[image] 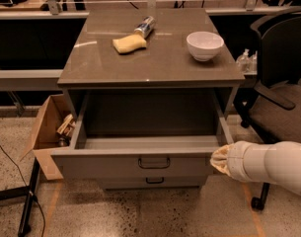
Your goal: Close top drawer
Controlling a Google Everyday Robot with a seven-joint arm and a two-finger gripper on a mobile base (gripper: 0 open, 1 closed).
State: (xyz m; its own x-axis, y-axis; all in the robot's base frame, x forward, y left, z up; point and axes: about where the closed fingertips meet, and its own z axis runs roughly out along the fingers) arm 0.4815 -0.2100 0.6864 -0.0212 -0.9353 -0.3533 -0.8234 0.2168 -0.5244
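Observation:
The top drawer (100, 165) of the grey cabinet stands pulled out, and its inside is empty. Its tall front panel has a dark pull handle (154, 162) at centre. My gripper (220, 160), at the end of the white arm that comes in from the right, is against the right end of the drawer's front panel. A lower drawer front with its own small handle (155, 180) shows below, shut.
On the cabinet top (165, 65) lie a yellow sponge (129, 43), a metal can (145, 26) on its side and a white bowl (205, 45). An open cardboard box (47, 127) stands at the left, a black office chair (283, 88) at the right, a black stand leg (29, 196) at front left.

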